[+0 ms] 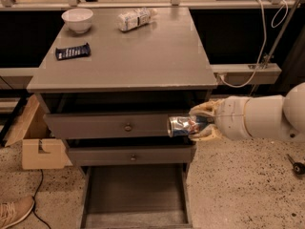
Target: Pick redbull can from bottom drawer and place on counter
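Redbull can (pixel 180 126) lying sideways in the gripper (pixel 198 123), hanging in front of the top drawer and just below the counter (pixel 143 56).

Camera view: the gripper's two pale fingers (pixel 206 109) are clamping the can's right end from above and below, holding it in front of the right side of the top drawer (pixel 105 125). The bottom drawer (pixel 136 192) is standing pulled out underneath, its dark floor showing. On the counter a white bowl (pixel 77 19), a bottle (pixel 136 18) lying down and a dark-blue packet (pixel 72 51) are sitting well apart.
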